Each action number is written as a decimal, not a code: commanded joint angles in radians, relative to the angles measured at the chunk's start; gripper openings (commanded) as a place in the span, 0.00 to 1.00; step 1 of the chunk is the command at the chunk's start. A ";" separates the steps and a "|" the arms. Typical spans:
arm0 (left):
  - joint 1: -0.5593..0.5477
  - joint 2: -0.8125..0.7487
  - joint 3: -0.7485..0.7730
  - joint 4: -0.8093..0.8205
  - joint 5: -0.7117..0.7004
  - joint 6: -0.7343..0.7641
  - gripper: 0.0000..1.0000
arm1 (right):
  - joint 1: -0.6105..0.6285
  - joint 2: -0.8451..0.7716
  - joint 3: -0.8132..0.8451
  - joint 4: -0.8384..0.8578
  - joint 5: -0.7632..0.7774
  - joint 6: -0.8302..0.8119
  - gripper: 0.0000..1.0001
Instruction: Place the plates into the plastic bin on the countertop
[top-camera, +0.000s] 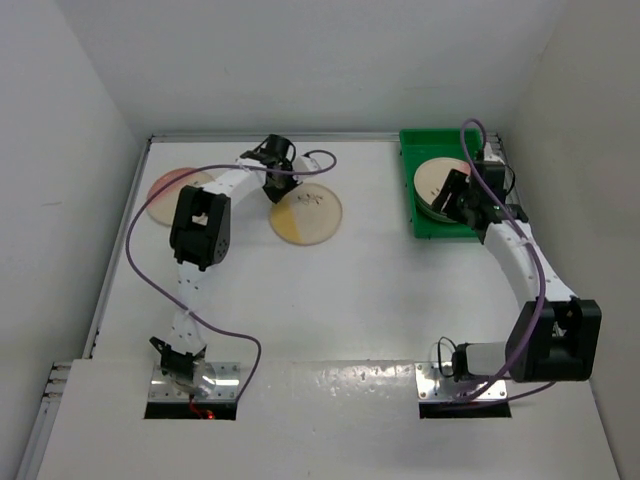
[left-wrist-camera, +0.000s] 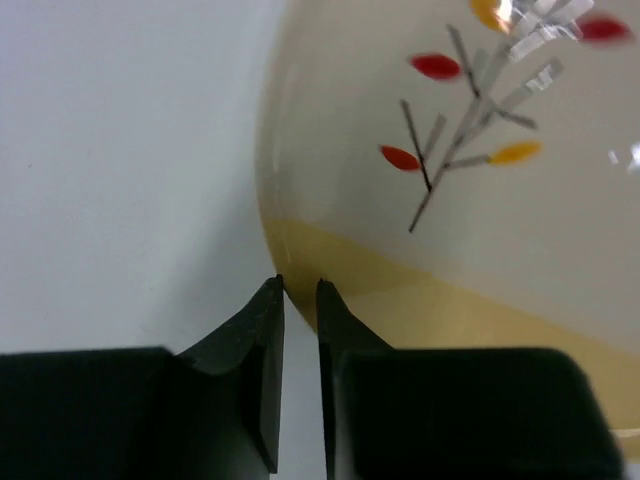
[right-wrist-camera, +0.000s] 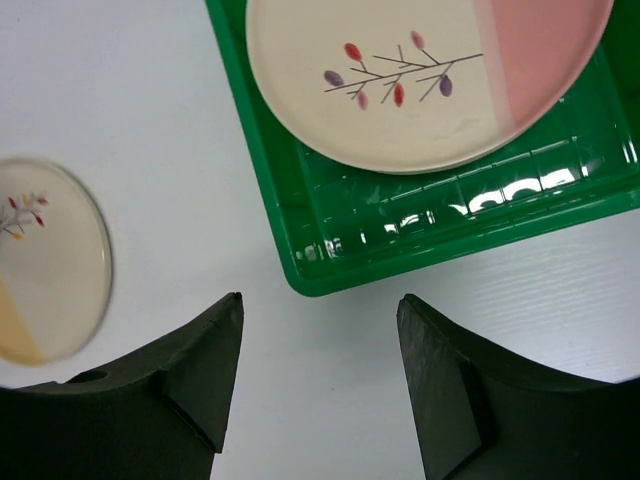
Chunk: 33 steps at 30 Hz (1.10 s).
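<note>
Top cam's looking down over the whole tabletop (top-camera: 350, 290); both wrist cams are peering in close, sharing the yellow plate (right-wrist-camera: 45, 260).

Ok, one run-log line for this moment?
left jaws: near-closed at yellow plate rim, grip unclear | right jaws: open, near plastic bin | in bin: pink-section plate

Left gripper (left-wrist-camera: 299, 285): fingers black. Just ahead of the tips and to their right is the yellow-banded plate (left-wrist-camera: 480, 200): cream, mustard-yellow band on the near side, dark sprig with red and orange leaves.

Right gripper (right-wrist-camera: 320, 310): fingers black. Ahead of it is the plastic bin (right-wrist-camera: 420, 220), bright green. In the bin is the pink-sectioned plate (right-wrist-camera: 400, 80): cream, dark sprig, red and purple leaves.

Countertop (right-wrist-camera: 150, 120) is glossy white.
</note>
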<state>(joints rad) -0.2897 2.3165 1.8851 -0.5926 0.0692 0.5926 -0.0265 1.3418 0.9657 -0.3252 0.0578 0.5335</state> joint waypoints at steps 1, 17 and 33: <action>-0.005 0.053 -0.028 -0.234 -0.051 -0.015 0.22 | 0.049 -0.050 0.031 0.011 0.048 -0.056 0.62; 0.004 0.202 0.147 -0.503 0.147 -0.111 0.00 | 0.279 -0.006 0.007 0.014 -0.022 -0.075 0.70; -0.015 -0.252 -0.076 -0.280 0.262 -0.027 0.00 | 0.402 0.643 0.217 0.366 -0.642 0.068 0.83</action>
<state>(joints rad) -0.2916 2.1334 1.8191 -0.8932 0.2974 0.5453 0.3824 1.9518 1.1187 -0.1253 -0.4320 0.5331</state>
